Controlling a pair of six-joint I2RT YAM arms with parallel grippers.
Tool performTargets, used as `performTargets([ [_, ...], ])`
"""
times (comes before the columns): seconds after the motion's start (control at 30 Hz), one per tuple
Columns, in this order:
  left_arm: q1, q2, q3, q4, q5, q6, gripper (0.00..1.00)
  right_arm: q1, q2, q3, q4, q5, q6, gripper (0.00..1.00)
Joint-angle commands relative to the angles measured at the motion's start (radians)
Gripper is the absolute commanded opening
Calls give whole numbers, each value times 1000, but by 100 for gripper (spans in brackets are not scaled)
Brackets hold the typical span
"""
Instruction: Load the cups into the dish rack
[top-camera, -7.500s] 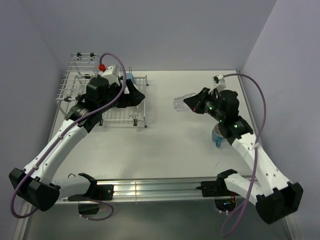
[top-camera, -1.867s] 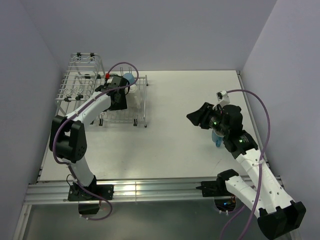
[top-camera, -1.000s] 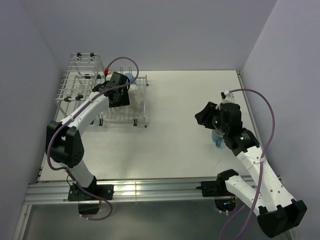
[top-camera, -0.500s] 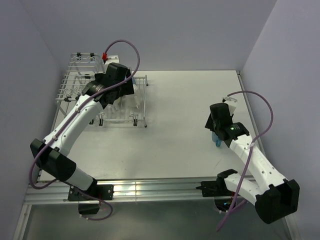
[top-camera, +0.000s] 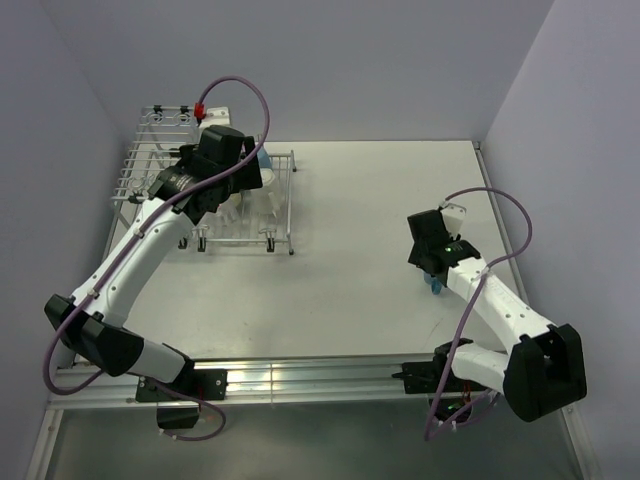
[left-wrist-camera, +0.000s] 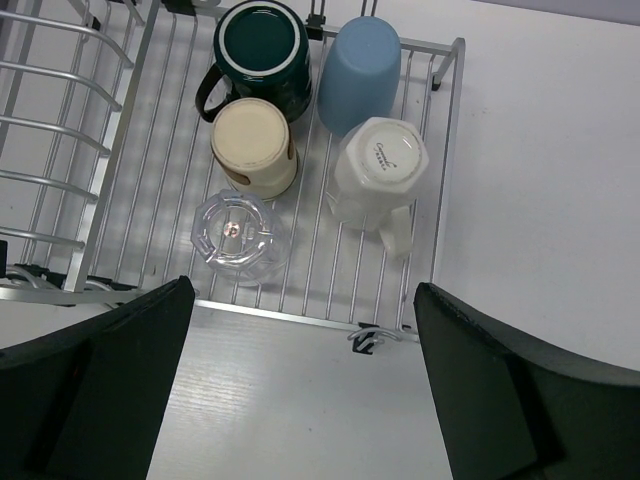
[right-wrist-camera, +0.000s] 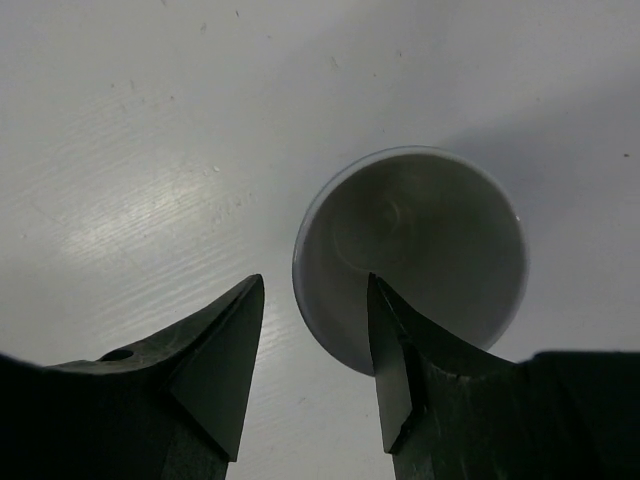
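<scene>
The dish rack (left-wrist-camera: 440, 150) is carrying five cups: the dark teal mug (left-wrist-camera: 258, 45) and blue tumbler (left-wrist-camera: 359, 72) along its far edge, the cream mug (left-wrist-camera: 253, 146) and white mug (left-wrist-camera: 382, 172) mid-grid, and the clear glass (left-wrist-camera: 236, 236) by its near edge. The left claw (left-wrist-camera: 305, 292) is hovering above with its fingers spread wide.

The white table (top-camera: 350, 270) carries the wire dish rack (top-camera: 287, 200) far left and a blue mug (right-wrist-camera: 420, 240) right.

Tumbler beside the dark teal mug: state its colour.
The tumbler is light blue, shown best in the left wrist view.
</scene>
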Motion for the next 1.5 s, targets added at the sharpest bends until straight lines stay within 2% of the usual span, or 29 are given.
performTargets([
  [0.0, -8, -43, -3, 20, 10, 9, 99, 1, 40, -17, 66, 30, 16, 53],
  [0.17, -10, -70, -33, 29, 23, 9, 99, -1, 78, -17, 93, 16, 12, 38],
  [0.27, -10, -86, -42, 34, 40, 9, 99, -1, 106, -9, 96, 13, 4, 22],
  [0.3, -11, -103, -46, 38, 49, 10, 99, -1, 112, -6, 96, 9, -1, 10],
  [0.33, -10, -112, -65, 55, 75, 12, 99, -1, 112, 0, 96, -19, -4, 3],
  [0.37, -11, -123, -74, 66, 97, 12, 99, 1, 103, 12, 98, -42, -5, 0],
  [0.5, -10, -184, -111, 130, 239, 9, 99, 6, 22, 69, 132, -250, -21, 0],
  [0.53, -11, -194, -131, 146, 307, 3, 99, 10, -1, 81, 145, -368, -22, 0],
  [0.63, -10, -235, -180, 210, 397, -20, 99, 26, -78, 149, 188, -526, 10, 0],
  [0.67, -10, -244, -192, 230, 468, -26, 99, 48, -110, 181, 201, -603, 19, 0],
  [0.77, -10, -267, -244, 308, 609, -54, 99, 73, -173, 215, 282, -708, 80, 0],
  [0.87, -8, -275, -293, 386, 706, -82, 99, 82, -230, 216, 430, -815, 159, 0],
  [0.97, -10, -286, -356, 501, 862, -120, 99, 85, -274, 172, 567, -928, 267, 0],
  [1.0, -8, -290, -371, 534, 932, -134, 99, 84, -283, 155, 677, -979, 333, 0],
  [1.13, -10, -292, -427, 653, 1037, -200, 99, 87, -302, 66, 950, -1068, 498, 0],
  [1.27, -10, -290, -464, 783, 1125, -264, 99, 98, -299, -20, 1183, -1087, 616, 0],
  [1.37, -10, -297, -503, 895, 1178, -330, 99, 102, -309, -64, 1279, -1064, 660, 0],
  [1.47, -10, -289, -516, 931, 1205, -365, 99, 104, -329, -100, 1351, -1035, 691, 0],
])
